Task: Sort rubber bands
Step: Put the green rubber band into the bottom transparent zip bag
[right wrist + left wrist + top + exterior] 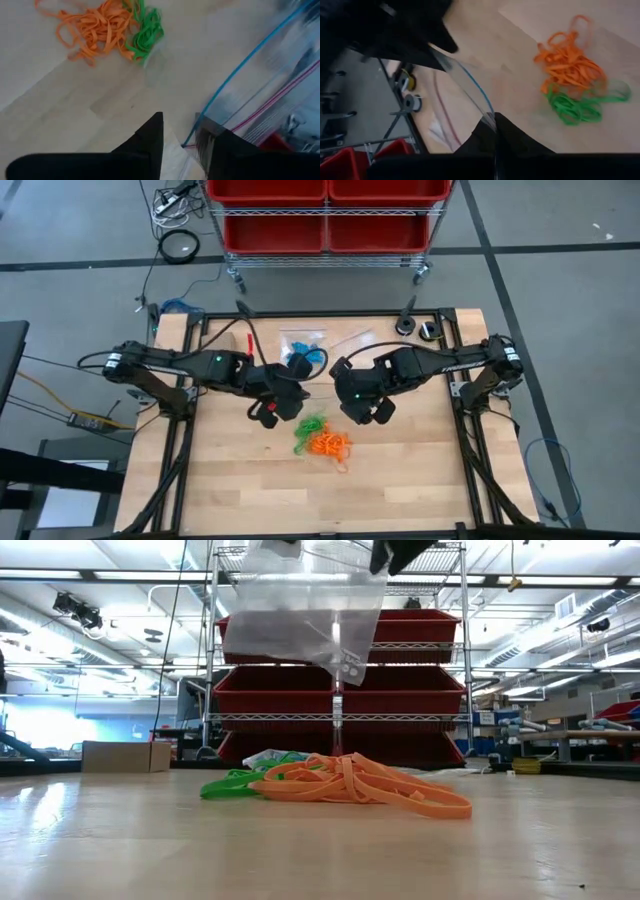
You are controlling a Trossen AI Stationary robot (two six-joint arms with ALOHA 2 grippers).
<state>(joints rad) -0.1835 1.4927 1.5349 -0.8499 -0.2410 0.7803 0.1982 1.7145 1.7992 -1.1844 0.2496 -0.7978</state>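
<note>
Left pincer (495, 131) is clamping shut on the edge of a clear zip bag (300, 610), holding it up over the counter (240, 480). Right pincer (182, 137) is sitting partly open at the bag's zip edge, grip unclear. Orange rubber bands (328, 444) and green rubber bands (309, 424) are lying piled together below, touching. Sorting looks partly done; the blue rubber bands are already bagged.
</note>
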